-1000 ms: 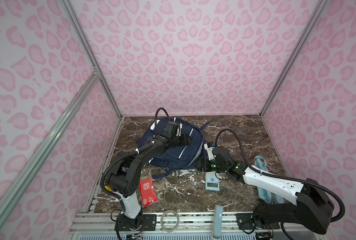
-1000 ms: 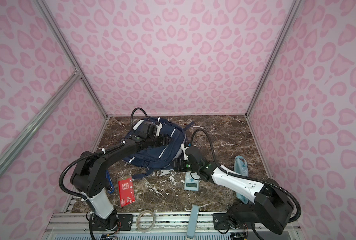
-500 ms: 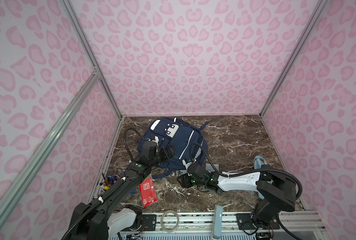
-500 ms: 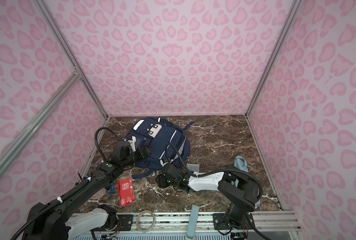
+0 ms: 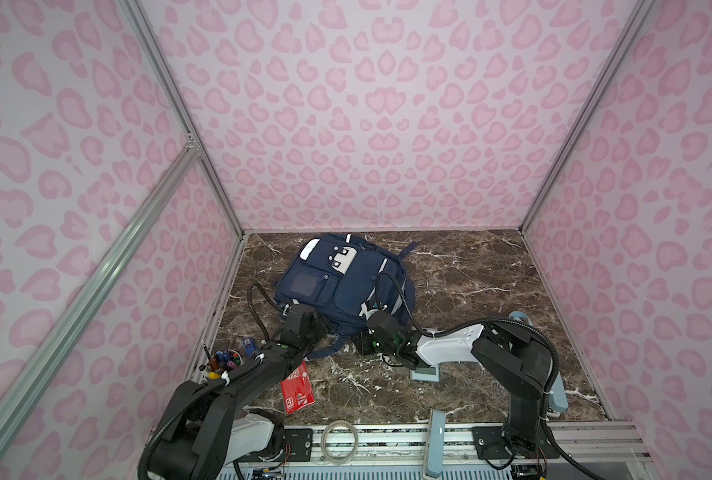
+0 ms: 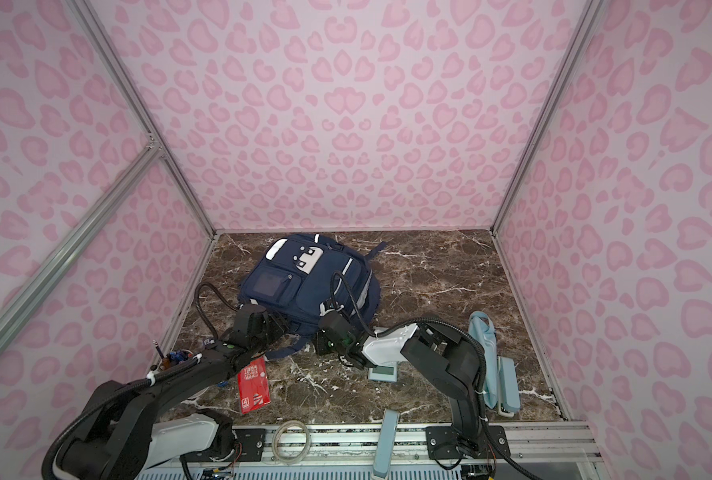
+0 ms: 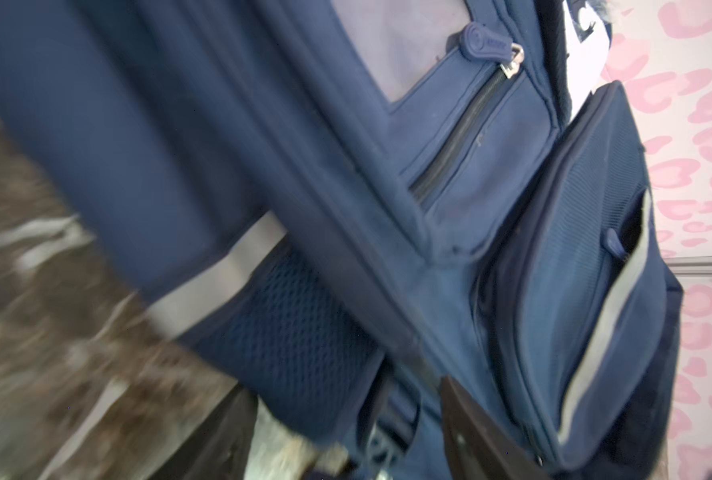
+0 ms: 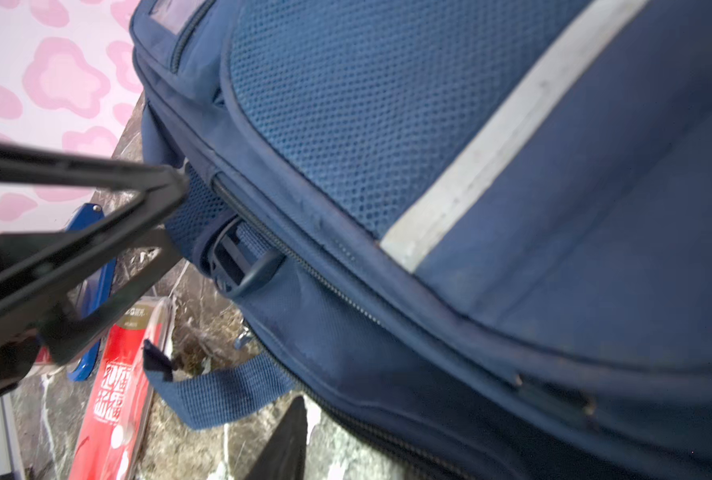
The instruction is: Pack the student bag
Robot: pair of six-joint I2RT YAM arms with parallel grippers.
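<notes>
Left gripper [image 5: 323, 328] and right gripper [image 5: 358, 344] now down at near edge of bag [image 5: 341, 286], off its top. Bag flat, back-left of table [image 5: 470, 282], looks zipped. Left jaws narrowing astride edge, hold unclear. Right jaws half apart, narrowing beside strap [image 8: 221, 395], nothing pinched. Likely pull next; packing unstarted.

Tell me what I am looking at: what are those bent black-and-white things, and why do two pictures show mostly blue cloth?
Those are two robot arms fixed at the table's front, each ending in a two-fingered gripper. Two pictures come from two cameras overhead that see the whole marble table. The blue-cloth pictures come from small cameras on the arms' wrists, held close to the student bag, a navy backpack lying flat. Near it lie a red packet, a cup of pens, a small grey-blue device and a light-blue pouch. The left gripper and the right gripper are both at the bag's near edge; whether either has pinched it I cannot tell.
</notes>
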